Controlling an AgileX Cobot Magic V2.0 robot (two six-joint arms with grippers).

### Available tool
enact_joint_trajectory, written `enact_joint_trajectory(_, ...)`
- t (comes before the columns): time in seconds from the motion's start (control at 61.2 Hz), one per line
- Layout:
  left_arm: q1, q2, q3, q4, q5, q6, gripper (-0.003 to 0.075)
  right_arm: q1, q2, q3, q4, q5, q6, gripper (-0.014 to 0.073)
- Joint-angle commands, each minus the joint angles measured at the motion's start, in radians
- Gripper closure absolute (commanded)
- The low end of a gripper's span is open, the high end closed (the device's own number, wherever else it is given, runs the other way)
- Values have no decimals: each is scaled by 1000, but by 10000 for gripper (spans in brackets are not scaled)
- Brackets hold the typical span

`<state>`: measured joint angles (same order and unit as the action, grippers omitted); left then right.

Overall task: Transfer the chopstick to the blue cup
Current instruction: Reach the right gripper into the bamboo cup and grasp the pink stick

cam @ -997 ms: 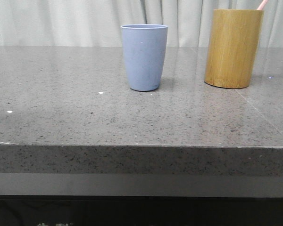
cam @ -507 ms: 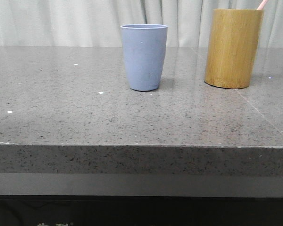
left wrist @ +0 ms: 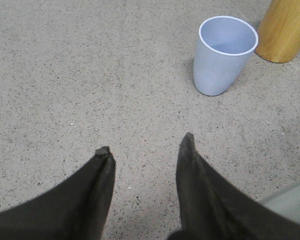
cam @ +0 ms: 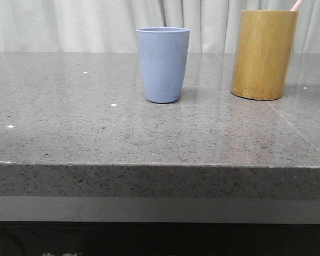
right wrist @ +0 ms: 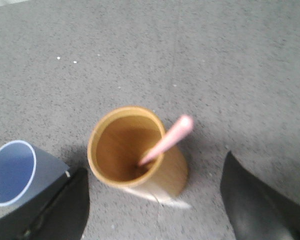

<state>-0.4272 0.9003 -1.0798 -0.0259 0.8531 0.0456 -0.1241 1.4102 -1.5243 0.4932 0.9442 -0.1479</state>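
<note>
The blue cup [cam: 163, 64] stands upright and empty mid-table; it also shows in the left wrist view [left wrist: 222, 54] and the right wrist view [right wrist: 12, 172]. A pale pink chopstick [right wrist: 167, 139] leans inside the yellow-brown bamboo holder [right wrist: 135, 152], its tip poking above the holder's rim in the front view [cam: 296, 5]. My right gripper [right wrist: 155, 172] is open above the holder, its fingers wide on either side of it. My left gripper [left wrist: 145, 150] is open and empty above bare table, short of the blue cup. Neither gripper shows in the front view.
The bamboo holder [cam: 263, 54] stands to the right of the blue cup, slightly farther back. The grey speckled stone table [cam: 96, 128] has its front edge near the camera. A pale curtain [cam: 69, 24] hangs behind the table.
</note>
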Motion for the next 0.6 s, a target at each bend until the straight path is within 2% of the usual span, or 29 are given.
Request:
enact_joint_trajectory(0.0,3,-5,-23,-8,-72,-6,417,-8,36,-72,66,-44,-40,34)
enact_joint_trajectory(0.343,3,-5,-23,-8,-72,-6,417,-4,181,-146,111,-22,-68,46)
enact_joint_trajectory(0.589,3,-5,-23,-8,-72,-6,417,-4,182,-147,127,3,-85,342)
